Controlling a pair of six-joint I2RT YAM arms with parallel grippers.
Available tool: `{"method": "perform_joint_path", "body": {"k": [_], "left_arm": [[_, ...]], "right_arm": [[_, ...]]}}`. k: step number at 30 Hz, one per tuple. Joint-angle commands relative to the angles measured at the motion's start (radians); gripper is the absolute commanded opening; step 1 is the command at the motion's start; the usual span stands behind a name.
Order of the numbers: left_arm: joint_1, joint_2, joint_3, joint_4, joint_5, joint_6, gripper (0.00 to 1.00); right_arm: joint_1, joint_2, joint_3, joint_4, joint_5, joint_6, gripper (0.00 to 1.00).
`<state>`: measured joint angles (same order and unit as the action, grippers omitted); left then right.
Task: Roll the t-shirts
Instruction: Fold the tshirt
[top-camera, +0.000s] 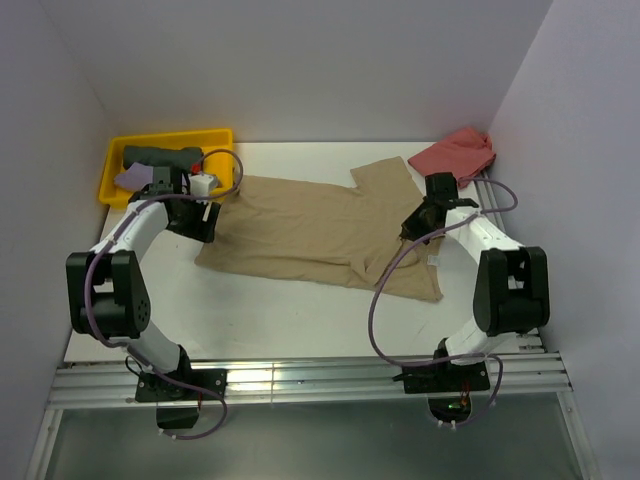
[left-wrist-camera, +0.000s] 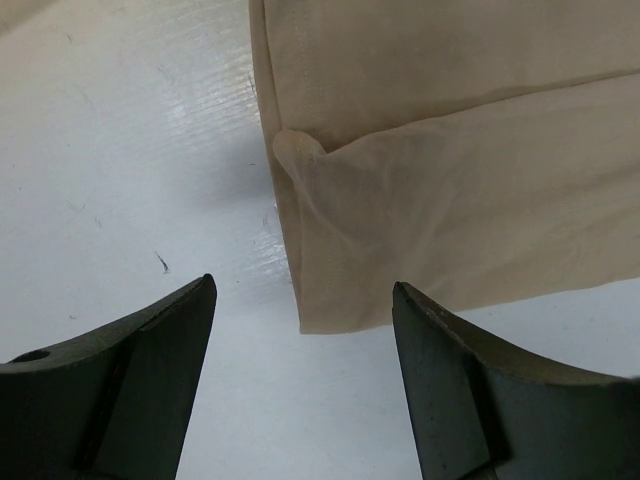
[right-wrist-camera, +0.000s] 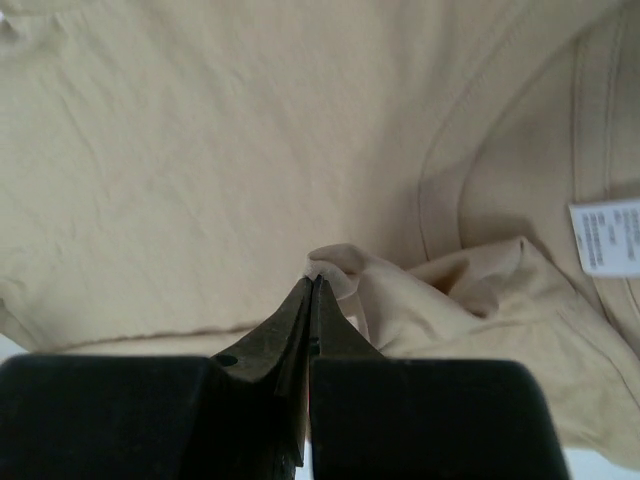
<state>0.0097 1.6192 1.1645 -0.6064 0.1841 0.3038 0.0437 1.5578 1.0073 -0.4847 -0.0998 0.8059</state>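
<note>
The tan-beige t-shirt (top-camera: 310, 225) lies spread across the middle of the table, its white tag (right-wrist-camera: 608, 237) near the collar. My right gripper (right-wrist-camera: 312, 281) is shut on a pinched fold of the tan shirt's edge near the collar and sleeve (top-camera: 410, 228). My left gripper (left-wrist-camera: 305, 300) is open and empty just off the shirt's left bottom corner (left-wrist-camera: 330, 300), above bare table (top-camera: 205, 212). A salmon-pink shirt (top-camera: 455, 153) lies bunched at the back right. A dark green shirt (top-camera: 160, 157) and a lavender one (top-camera: 131, 177) sit in the yellow bin.
The yellow bin (top-camera: 215, 136) stands at the back left, close to my left arm. Grey walls close in on the left, back and right. A metal rail (top-camera: 300, 380) runs along the near edge.
</note>
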Motion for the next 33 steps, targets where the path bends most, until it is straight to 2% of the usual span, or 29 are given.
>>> {"method": "perform_joint_path", "body": {"k": [1, 14, 30, 31, 33], "left_arm": [[-0.001, 0.018, 0.003, 0.026, -0.015, 0.020, 0.76], [0.001, 0.074, 0.004, 0.050, -0.040, 0.014, 0.76], [0.001, 0.108, -0.009, 0.080, -0.052, 0.003, 0.75], [-0.001, 0.108, -0.009, 0.079, -0.051, 0.001, 0.76], [0.001, 0.107, -0.009, 0.080, -0.051, 0.003, 0.76]], "right_arm": [[-0.022, 0.053, 0.077, 0.044, -0.024, -0.019, 0.00], [-0.088, 0.143, 0.160, 0.069, -0.038, -0.019, 0.00], [-0.096, 0.243, 0.223, 0.110, -0.054, -0.036, 0.00], [-0.096, 0.246, 0.220, 0.115, -0.054, -0.037, 0.01], [-0.096, 0.251, 0.217, 0.127, -0.049, -0.042, 0.13]]}}
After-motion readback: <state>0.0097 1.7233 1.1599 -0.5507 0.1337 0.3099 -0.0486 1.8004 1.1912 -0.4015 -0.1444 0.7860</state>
